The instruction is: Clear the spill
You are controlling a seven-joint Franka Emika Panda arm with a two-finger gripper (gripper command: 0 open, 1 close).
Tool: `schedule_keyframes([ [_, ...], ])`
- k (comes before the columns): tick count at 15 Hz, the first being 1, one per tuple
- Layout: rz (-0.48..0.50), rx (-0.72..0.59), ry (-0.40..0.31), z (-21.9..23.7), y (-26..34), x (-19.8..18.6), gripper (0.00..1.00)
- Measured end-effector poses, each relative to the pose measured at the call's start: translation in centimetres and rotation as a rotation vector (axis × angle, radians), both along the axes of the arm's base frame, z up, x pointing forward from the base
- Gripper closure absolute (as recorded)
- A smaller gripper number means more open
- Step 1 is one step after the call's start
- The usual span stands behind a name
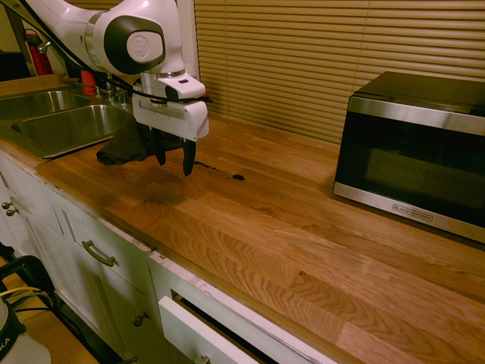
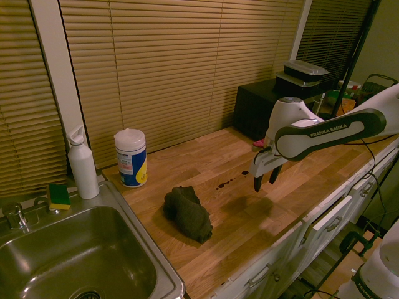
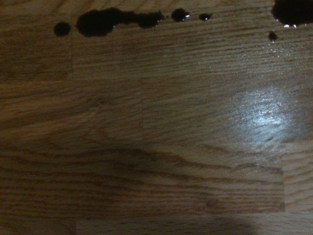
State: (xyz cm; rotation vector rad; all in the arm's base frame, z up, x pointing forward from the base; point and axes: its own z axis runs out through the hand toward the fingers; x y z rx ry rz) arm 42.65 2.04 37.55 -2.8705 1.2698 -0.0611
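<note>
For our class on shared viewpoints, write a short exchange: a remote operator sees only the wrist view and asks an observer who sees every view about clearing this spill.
Operator: I see only dark blots on wood. Is a cloth nearby?
Observer: Yes, a crumpled dark cloth lies on the counter, between the sink and the spill.
Operator: Is the gripper holding anything?
Observer: No, the gripper hangs above the counter, fingers apart and empty.
Operator: Any wipes?
Observer: A white-lidded canister stands by the blinds; its label is too small to read.
</note>
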Motion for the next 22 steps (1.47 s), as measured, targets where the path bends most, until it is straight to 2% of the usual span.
schedule_keyframes([
  [3,0.012,-0.002,-0.002,0.1,0.7,0.6,0.00],
  [9,0.078,0.015,-0.061,2.6,7.0,4.4,0.00],
  [16,0.120,0.067,-0.154,4.4,15.9,5.1,0.00],
  [22,0.157,0.085,-0.180,4.7,23.7,5.6,0.00],
])
